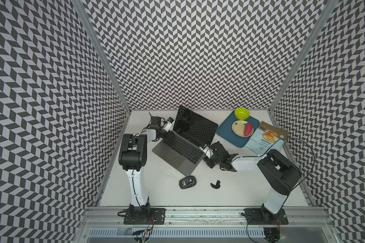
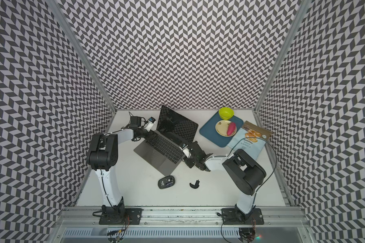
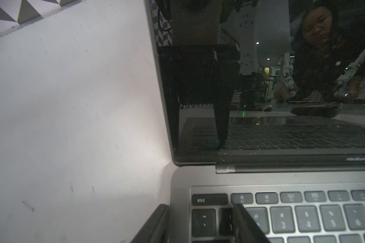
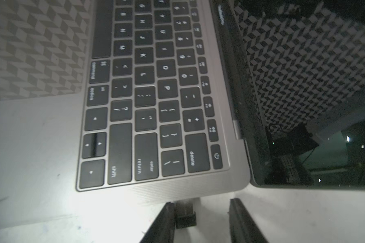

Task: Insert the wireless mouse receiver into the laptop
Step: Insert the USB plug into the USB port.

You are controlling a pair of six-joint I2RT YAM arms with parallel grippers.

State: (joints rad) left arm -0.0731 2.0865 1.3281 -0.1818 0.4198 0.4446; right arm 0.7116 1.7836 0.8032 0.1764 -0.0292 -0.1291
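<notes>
The laptop (image 1: 177, 154) (image 2: 157, 156) lies open and angled on the white table. In the right wrist view the wireless mouse receiver (image 4: 185, 219), a tiny dark nub, sits at the right edge of the laptop (image 4: 40, 126), its metal end toward that edge. Whether it is seated in a port I cannot tell. My right gripper (image 4: 201, 203) (image 1: 205, 155) is open around the receiver, which touches only one finger. My left gripper (image 3: 200, 207) (image 1: 168, 135) stands open astride the back left corner of the laptop (image 3: 282, 181), one finger outside the edge, the other over the keys.
A black mouse (image 1: 187, 182) lies belly-up in front of the laptop, its curved cover piece (image 1: 215, 184) beside it. At the back right are a blue tray (image 1: 223, 130) with a green bowl (image 1: 242, 113) and a plate (image 1: 238, 128), and a chips bag (image 1: 263, 141).
</notes>
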